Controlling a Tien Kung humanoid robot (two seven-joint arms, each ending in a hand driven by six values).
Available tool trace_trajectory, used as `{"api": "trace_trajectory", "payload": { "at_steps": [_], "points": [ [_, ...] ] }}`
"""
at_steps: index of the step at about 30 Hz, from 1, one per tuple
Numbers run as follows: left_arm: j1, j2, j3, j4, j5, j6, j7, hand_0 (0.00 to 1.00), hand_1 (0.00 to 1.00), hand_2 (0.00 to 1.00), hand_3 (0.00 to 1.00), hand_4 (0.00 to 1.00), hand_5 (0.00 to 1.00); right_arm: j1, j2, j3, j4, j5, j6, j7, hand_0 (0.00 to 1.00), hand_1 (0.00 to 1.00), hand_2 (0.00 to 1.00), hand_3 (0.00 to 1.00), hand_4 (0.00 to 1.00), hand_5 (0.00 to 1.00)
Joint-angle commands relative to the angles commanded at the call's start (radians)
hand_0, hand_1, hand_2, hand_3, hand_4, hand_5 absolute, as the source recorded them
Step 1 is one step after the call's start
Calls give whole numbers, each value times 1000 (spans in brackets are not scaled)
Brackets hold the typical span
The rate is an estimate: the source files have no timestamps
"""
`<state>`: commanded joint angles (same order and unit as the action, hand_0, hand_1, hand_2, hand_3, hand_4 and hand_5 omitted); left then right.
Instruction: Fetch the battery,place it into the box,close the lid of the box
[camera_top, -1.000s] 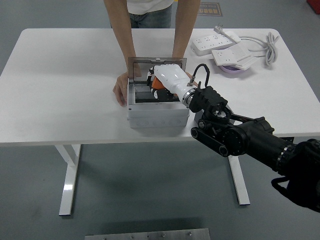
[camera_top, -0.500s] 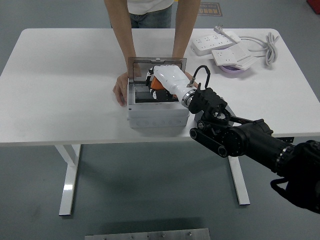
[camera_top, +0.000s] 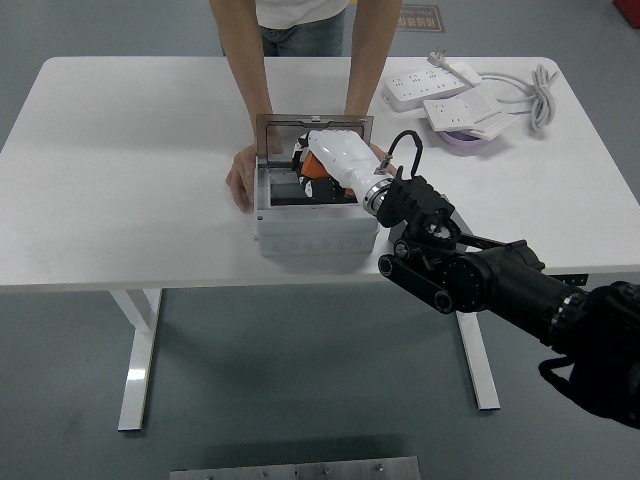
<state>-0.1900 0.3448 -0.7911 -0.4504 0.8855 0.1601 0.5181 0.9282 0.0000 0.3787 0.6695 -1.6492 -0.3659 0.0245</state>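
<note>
A grey box (camera_top: 312, 236) stands open on the white table (camera_top: 120, 170), its lid (camera_top: 280, 127) upright at the back. My right hand (camera_top: 322, 162), white with a black arm, reaches into the box and is shut on an orange and black battery (camera_top: 312, 170) inside it. Most of the battery is hidden by the hand. A person at the far side steadies the box with a hand (camera_top: 240, 180) on its left side; the other hand is behind the box at the right. My left arm is out of view.
White power strips (camera_top: 428, 85) with a coiled cable (camera_top: 540, 95) and a purple dish (camera_top: 462, 140) lie at the back right of the table.
My right hand has shifted very slightly inside the box. The person's hands and the box have not moved.
</note>
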Motion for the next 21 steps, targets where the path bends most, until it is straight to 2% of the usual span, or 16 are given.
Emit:
{"api": "trace_trajectory", "payload": {
  "at_steps": [7, 8, 13, 14, 19, 20, 21],
  "points": [
    [-3, 0, -1, 0, 1, 4, -2, 689, 750, 603, 501, 337, 6, -2, 0, 5, 2, -9, 11, 7, 72, 245, 286, 343, 92, 52],
    [-4, 0, -2, 0, 2, 4, -2, 689, 750, 603, 501, 338, 7, -2, 0, 6, 2, -10, 9, 9, 231, 319, 381, 549, 276, 125],
    [-4, -1, -2, -1, 3, 3, 0, 689, 750, 603, 501, 338, 7, -2, 0, 11, 2, -10, -3, 12, 231, 319, 381, 549, 276, 125],
    [-3, -1, -3, -1, 4, 3, 0, 688, 750, 603, 501, 337, 8, -2, 0, 12, 2, -10, -5, 13, 275, 386, 454, 619, 286, 127],
    [-4, -2, -2, -1, 4, 2, 1, 688, 750, 603, 501, 337, 8, -4, 0, 15, 0, -9, -13, 18, 275, 386, 454, 619, 286, 127],
    [-4, -2, -3, -1, 5, 2, 1, 688, 751, 603, 501, 337, 9, -4, 0, 14, 1, -8, -14, 18, 298, 429, 487, 645, 337, 122],
    [-4, -2, -3, -1, 5, 2, 1, 688, 751, 603, 501, 337, 9, -5, 0, 14, 1, -8, -15, 19, 298, 429, 487, 645, 337, 122]
  ]
}}
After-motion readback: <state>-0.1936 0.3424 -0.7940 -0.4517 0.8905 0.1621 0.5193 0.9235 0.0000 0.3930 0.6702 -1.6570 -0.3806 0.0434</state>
